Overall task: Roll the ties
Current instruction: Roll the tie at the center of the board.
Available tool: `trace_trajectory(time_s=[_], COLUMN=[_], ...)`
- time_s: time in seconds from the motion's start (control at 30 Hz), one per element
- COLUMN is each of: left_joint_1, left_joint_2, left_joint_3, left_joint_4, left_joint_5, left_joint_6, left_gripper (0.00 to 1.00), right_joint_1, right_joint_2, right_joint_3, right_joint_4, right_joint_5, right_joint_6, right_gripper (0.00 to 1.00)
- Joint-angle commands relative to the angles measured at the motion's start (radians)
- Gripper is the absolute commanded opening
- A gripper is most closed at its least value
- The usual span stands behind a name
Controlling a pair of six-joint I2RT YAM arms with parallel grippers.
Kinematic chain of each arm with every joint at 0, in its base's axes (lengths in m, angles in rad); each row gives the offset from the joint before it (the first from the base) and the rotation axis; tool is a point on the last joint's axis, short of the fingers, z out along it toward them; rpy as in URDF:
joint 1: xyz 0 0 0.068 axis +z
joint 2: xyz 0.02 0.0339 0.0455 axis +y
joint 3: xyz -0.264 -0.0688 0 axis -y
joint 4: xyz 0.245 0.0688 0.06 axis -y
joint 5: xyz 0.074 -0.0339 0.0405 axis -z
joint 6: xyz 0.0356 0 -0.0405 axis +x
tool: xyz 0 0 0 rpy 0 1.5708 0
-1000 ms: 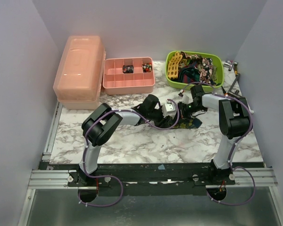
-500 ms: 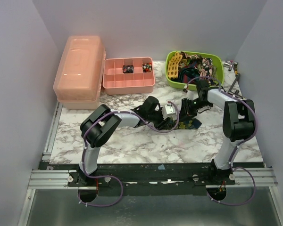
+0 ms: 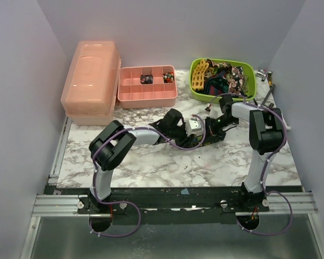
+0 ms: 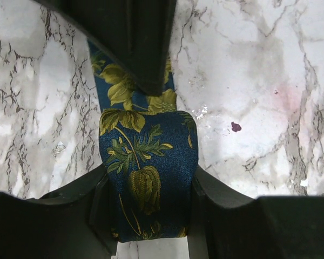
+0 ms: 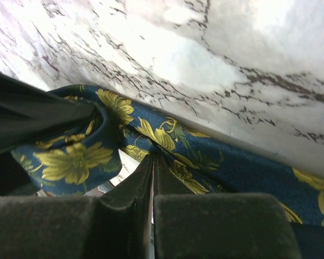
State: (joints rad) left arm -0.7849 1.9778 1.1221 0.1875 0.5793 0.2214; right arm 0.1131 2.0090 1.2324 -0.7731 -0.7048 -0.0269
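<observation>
- Rolling under way: left gripper [image 4: 149, 186] clasps the rolled end of the navy tie [image 4: 148, 156], which lies on the table [image 4: 259, 81].
- Right gripper [image 5: 153, 170] is clenched on the tie's flat tail, just beyond.
- Next, probably: turn the roll onward, tail taut.

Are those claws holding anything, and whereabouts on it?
Left gripper clasps the navy tie by its rolled part, across the sides. Right gripper is shut, tips against the strip; grip unclear.
</observation>
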Motion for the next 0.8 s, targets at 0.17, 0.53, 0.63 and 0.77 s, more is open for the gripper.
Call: trace_trajectory(time_s=[0.17,0.53,0.63,0.77], left_joint_1=[-0.01,-0.017,-0.017,-0.017], left_joint_2=[0.016,0.11,0.105,0.107], left_joint_3=[0.084,0.073,0.067,0.075], left_joint_4=[-0.274,-0.382,-0.378,-0.378], left_joint_5=[-0.041,-0.113,-0.106,-0.101], left_joint_6=[0.106,0.152,0.156,0.154], left_gripper=[0.22,0.29,0.29,0.29], right_joint_1=[-0.001,-0.003,-0.003,0.014], right_joint_2=[0.073,-0.112,-0.125,-0.113], right_joint_3=[0.023,0.005,-0.019,-0.036], right_joint_4=[0.08,0.018,0.043,0.065], right_joint_5=[0.174,-0.166,-0.255,-0.277], right_joint_6=[-0.048,0.023,0.079,0.082], right_gripper=[0.06,0.6,0.66,0.66])
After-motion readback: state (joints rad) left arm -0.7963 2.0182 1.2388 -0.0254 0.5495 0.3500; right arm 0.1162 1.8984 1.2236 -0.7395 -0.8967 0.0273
